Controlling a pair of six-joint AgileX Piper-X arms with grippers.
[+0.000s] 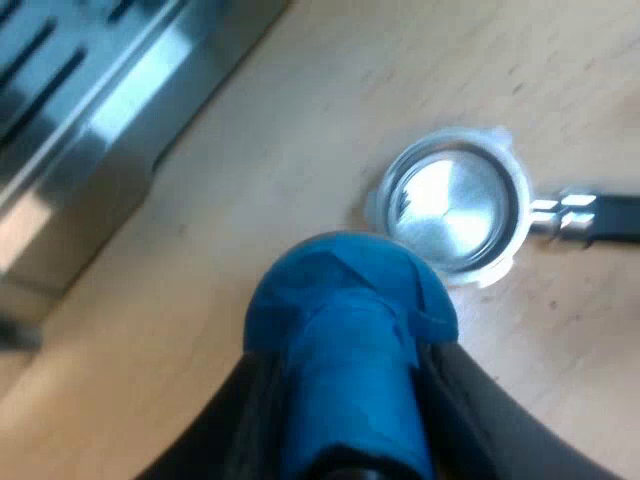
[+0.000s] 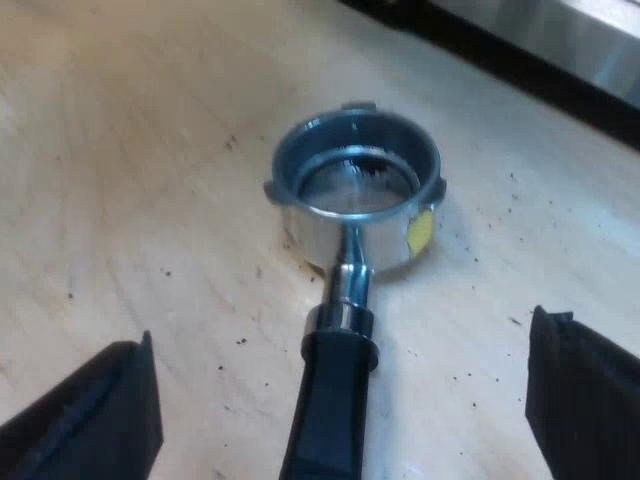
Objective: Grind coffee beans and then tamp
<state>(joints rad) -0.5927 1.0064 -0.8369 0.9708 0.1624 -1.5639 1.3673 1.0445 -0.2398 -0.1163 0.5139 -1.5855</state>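
The metal holder [image 1: 455, 205] lies on the wooden table with its round basket facing up, shiny inside. My left gripper [image 1: 345, 400] is shut on the blue tamper [image 1: 345, 330], which hangs just above and beside the basket. From the right wrist the same holder [image 2: 355, 190] shows with its dark handle [image 2: 330, 400] running toward the camera between my fingers. My right gripper [image 2: 345, 410] is open, its black fingers [image 2: 90, 410] wide on either side of the handle without touching it.
The espresso machine's metal drip tray [image 1: 90, 120] stands close to the tamper, and the machine's base edge [image 2: 560, 50] runs beyond the basket. Coffee specks dot the wooden table [image 2: 130, 150] around the holder.
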